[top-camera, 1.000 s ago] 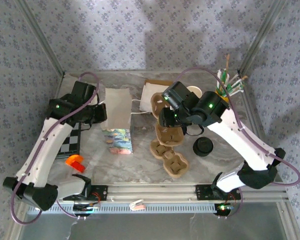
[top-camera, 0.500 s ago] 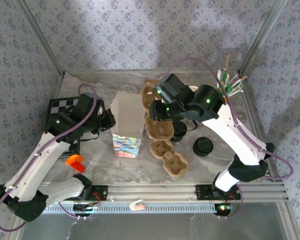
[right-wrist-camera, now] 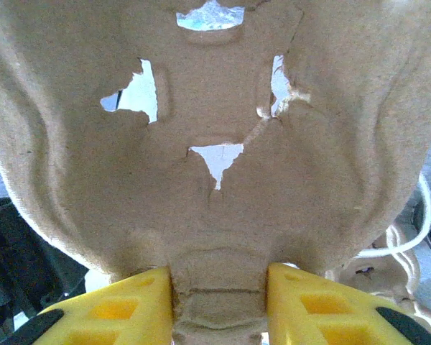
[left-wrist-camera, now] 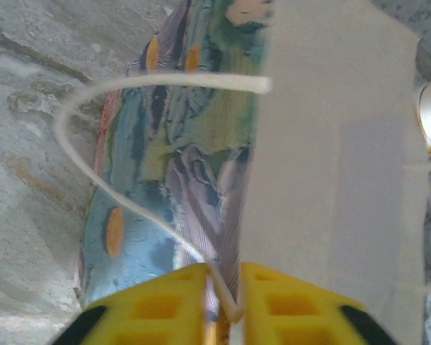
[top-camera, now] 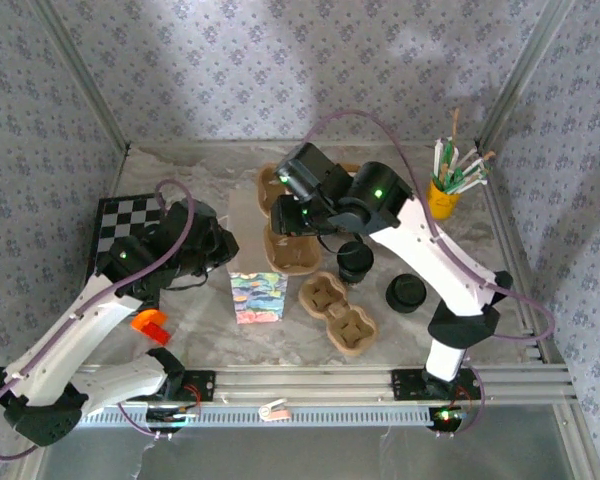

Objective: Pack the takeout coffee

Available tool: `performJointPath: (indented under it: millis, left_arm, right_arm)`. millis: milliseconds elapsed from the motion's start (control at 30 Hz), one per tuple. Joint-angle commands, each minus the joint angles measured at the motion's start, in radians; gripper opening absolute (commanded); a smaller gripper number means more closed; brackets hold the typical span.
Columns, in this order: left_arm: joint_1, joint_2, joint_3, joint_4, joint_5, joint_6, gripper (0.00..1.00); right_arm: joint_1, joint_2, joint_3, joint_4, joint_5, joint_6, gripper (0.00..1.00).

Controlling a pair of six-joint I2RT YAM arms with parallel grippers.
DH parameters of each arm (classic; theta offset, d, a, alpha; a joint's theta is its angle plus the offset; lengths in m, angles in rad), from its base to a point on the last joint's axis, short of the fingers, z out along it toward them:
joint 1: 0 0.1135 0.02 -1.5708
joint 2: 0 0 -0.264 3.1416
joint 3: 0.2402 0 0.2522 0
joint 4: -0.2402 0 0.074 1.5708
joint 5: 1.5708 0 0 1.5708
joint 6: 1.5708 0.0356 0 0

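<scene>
One spare tray (top-camera: 338, 312) lay flat on the table (top-camera: 200, 315), nearest the arm bases. Just left of it the bag (top-camera: 258, 290) stood upright, the left gripper (left-wrist-camera: 224, 287) pinching its edge. The coffee (top-camera: 355, 259) sat lidded on the table beside the spare tray, in no hollow. Farther back, the right gripper (right-wrist-camera: 219, 302) clamped a tray (right-wrist-camera: 215, 144) in the air by the bag. By my reckoning, nothing was packed yet: seating the coffee and bagging it were both left to do.
</scene>
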Motion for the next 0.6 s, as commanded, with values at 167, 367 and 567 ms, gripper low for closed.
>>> performJointPath:
  millis: [167,367,567]
  left_arm:
    - [0.073,-0.03,0.053,-0.05,0.015,0.096,0.29]
    - [0.126,-0.009,0.011,0.033,0.154,0.142,0.28]
    - [0.134,-0.015,0.004,0.037,0.143,0.147,0.16]
  right_arm:
    - [0.042,0.099,0.138,0.014,0.071,0.053,0.37]
    - [0.052,0.131,0.149,0.044,0.11,0.077,0.37]
    - [0.057,0.163,0.169,0.085,0.126,0.097,0.36]
